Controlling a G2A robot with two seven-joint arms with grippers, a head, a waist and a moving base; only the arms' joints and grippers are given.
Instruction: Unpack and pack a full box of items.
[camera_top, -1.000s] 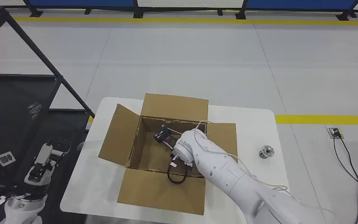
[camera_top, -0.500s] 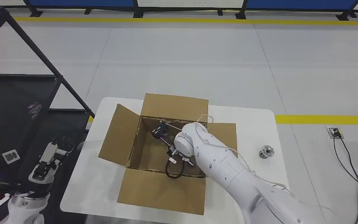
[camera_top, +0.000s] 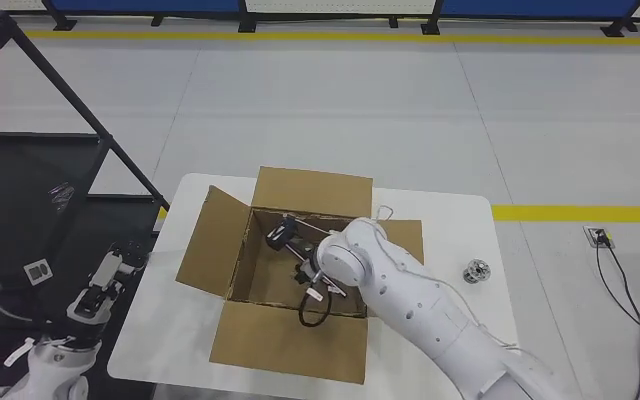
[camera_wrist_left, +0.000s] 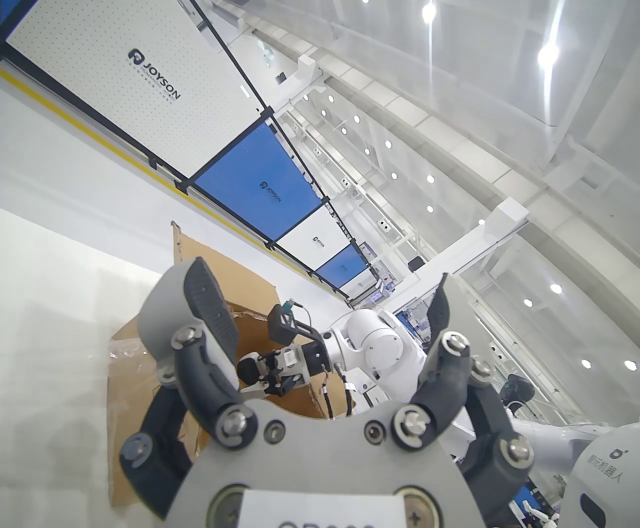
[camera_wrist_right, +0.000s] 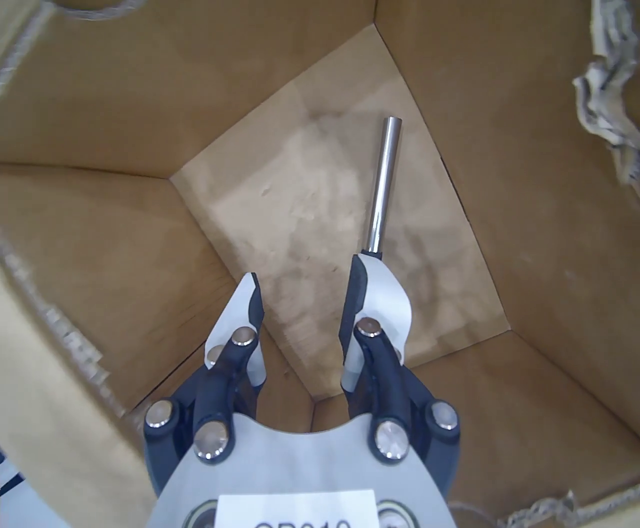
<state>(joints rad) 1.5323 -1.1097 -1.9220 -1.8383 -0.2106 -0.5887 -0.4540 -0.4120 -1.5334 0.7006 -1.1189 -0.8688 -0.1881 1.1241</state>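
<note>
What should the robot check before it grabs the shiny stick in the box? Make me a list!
1. Flaps of the box open: ok.
2. The right gripper open: ok.
3. The metal rod lying free on the box floor: ok.
4. Rod between the right gripper's fingers: not ok, it lies beyond one fingertip.
5. The left gripper clear of the box: ok.
6. Gap from right gripper to rod: cannot tell.

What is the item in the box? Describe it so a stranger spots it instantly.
On the white table stands an open cardboard box. On its floor, near one wall, lies a metal rod: slim, straight, shiny, unlike the stubby round metal part out on the table.
</note>
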